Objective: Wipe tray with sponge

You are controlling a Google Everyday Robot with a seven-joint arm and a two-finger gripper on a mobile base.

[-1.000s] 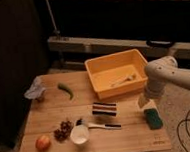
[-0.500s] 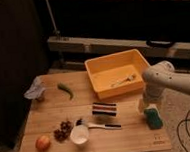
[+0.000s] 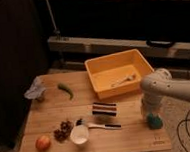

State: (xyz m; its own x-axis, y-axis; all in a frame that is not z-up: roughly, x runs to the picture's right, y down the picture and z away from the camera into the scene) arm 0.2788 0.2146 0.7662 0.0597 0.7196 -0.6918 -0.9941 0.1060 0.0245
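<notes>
The yellow-orange tray (image 3: pixel 94 74) stands at the back right of the wooden table, with a pale utensil (image 3: pixel 123 80) lying inside it. The dark green sponge (image 3: pixel 154 121) lies near the table's right edge, in front of the tray. My white arm comes in from the right and bends down, so the gripper (image 3: pixel 149 114) sits right on top of the sponge and hides its upper part. I cannot tell whether the gripper grips the sponge.
A black, white and pink striped block (image 3: pixel 104 109) lies mid-table, with a dark-handled utensil (image 3: pixel 102 124) and a white cup (image 3: pixel 79 134) in front. An apple (image 3: pixel 42 143), a dark cluster (image 3: pixel 63 130), a green pepper (image 3: pixel 65 89) and a grey crumpled thing (image 3: pixel 35 89) occupy the left.
The arm has come down, bringing the gripper onto the sponge, which is now partly covered. Nothing else on the table has moved.
</notes>
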